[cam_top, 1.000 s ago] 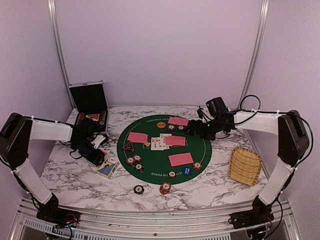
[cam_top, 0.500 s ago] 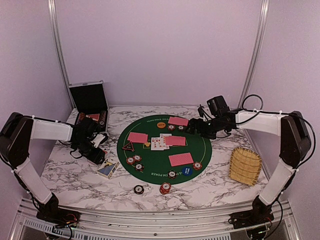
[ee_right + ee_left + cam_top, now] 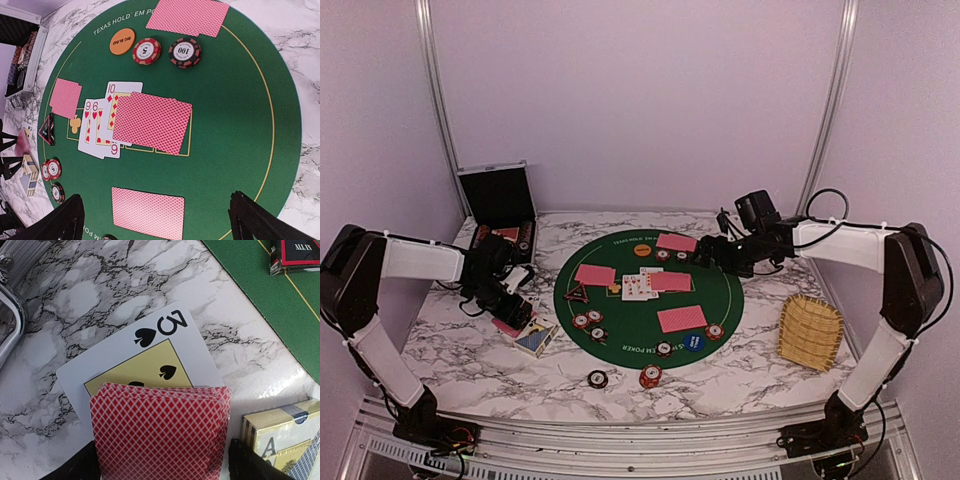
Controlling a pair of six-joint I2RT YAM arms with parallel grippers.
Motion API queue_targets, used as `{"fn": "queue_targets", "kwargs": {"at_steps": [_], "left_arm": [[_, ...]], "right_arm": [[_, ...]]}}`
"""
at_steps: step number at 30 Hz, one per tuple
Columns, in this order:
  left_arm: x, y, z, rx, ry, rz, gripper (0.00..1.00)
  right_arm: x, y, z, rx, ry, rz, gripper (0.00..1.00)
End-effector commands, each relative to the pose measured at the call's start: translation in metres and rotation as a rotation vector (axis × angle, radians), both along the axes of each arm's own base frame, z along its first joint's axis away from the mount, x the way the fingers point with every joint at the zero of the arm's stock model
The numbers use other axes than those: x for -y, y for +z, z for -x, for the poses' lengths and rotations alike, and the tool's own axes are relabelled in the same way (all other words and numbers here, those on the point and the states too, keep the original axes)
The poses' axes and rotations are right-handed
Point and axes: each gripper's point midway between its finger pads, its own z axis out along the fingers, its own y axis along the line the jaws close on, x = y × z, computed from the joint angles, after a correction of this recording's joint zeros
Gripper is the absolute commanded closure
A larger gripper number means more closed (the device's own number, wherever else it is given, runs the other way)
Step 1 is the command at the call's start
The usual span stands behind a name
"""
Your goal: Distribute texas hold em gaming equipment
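A stack of red-backed playing cards (image 3: 160, 432) lies flat on a face-up three of spades (image 3: 150, 347) on the marble. My left gripper (image 3: 162, 460) straddles the stack, open, one finger on each side; it stands left of the green mat (image 3: 730, 300). On the mat lie face-down cards (image 3: 682, 319), face-up cards (image 3: 100, 130), poker chips (image 3: 146, 51), an orange button (image 3: 122, 41) and a dark triangular marker (image 3: 47, 129). My right gripper (image 3: 155, 220) hovers open over the mat's far right, above a face-down card (image 3: 148, 210).
A card box (image 3: 536, 340) lies just right of the left gripper. The open black case (image 3: 498, 205) stands at the back left. A wicker tray (image 3: 811, 332) sits right of the mat. A black chip and a small stack of red chips (image 3: 597, 379) (image 3: 651, 376) lie on the marble in front of the mat.
My left gripper's jaws have opened, and the red card stack now shows on the table beneath it. The right arm barely moved.
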Motion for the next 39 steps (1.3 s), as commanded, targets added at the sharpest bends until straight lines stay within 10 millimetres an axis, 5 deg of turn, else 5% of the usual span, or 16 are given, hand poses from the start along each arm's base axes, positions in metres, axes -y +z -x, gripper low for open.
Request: {"fn": "queue_targets", "kwargs": {"at_steps": [1, 13, 20, 27, 32, 39], "left_arm": [[-0.008, -0.009, 0.012, -0.047, 0.001, -0.031, 0.11], [-0.009, 0.003, 0.004, -0.027, 0.026, -0.011, 0.18], [-0.015, 0.036, -0.018, 0.062, 0.047, -0.018, 0.02], [-0.027, 0.082, -0.051, 0.17, 0.07, -0.022, 0.01], [-0.037, 0.13, -0.084, 0.286, 0.107, 0.024, 0.01], [-0.081, 0.205, -0.126, 0.617, 0.281, 0.212, 0.01]], "right_arm": [[-0.002, 0.024, -0.002, 0.046, -0.005, -0.013, 0.01], [-0.001, 0.033, -0.005, 0.066, -0.009, -0.005, 0.01], [0.004, 0.045, -0.01, 0.105, -0.025, 0.018, 0.01], [0.018, 0.062, -0.017, 0.162, -0.061, 0.05, 0.01], [0.05, 0.076, -0.026, 0.234, -0.153, 0.064, 0.01], [0.142, 0.104, -0.036, 0.384, -0.477, 0.201, 0.01]]}}
